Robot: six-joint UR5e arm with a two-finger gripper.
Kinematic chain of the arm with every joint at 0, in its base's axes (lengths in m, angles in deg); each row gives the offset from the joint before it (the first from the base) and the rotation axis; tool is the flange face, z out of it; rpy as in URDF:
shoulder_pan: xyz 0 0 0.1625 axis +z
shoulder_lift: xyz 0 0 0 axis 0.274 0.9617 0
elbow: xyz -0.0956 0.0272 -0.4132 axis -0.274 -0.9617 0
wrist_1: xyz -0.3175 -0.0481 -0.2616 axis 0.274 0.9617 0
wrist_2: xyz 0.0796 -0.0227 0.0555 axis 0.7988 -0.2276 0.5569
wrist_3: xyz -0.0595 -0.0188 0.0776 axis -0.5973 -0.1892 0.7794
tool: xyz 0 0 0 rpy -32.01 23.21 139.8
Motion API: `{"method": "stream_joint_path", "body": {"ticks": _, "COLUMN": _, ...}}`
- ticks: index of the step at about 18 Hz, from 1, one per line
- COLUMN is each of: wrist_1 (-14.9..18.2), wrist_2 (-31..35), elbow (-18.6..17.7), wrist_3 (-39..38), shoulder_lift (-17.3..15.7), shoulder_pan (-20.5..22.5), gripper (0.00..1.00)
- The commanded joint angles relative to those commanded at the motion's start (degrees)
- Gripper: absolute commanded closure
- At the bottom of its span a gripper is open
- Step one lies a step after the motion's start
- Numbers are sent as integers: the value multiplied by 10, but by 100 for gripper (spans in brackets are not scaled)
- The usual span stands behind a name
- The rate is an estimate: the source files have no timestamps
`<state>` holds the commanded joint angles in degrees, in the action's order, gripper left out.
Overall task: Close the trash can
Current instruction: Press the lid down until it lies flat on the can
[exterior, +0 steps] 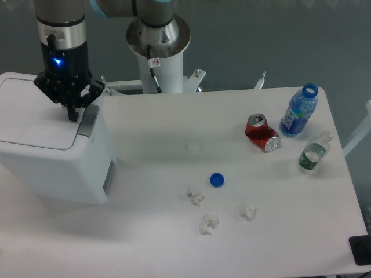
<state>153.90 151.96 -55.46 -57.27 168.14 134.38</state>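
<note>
The trash can (55, 150) runs off the frame at nine o'clock, so its left side is unseen, and the gripper (73, 115) covers part of its lid, its fingertips too dark and close together to tell whether they are parted. The arm above is cut off at twelve o'clock, a dark object (360, 251) at the five o'clock corner is clipped beyond recognition

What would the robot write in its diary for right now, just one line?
task: close trash can | gripper: shut, tip at lid's front edge | trash can: lid lying flat | holding: nothing
</note>
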Motion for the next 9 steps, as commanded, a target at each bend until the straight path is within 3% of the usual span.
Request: {"method": "stream_joint_path", "body": {"ticks": 9, "wrist_1": 3, "wrist_2": -1, "elbow": 9, "wrist_3": 1, "shoulder_lift": 2, "shoulder_pan": 0, "gripper": 98}}
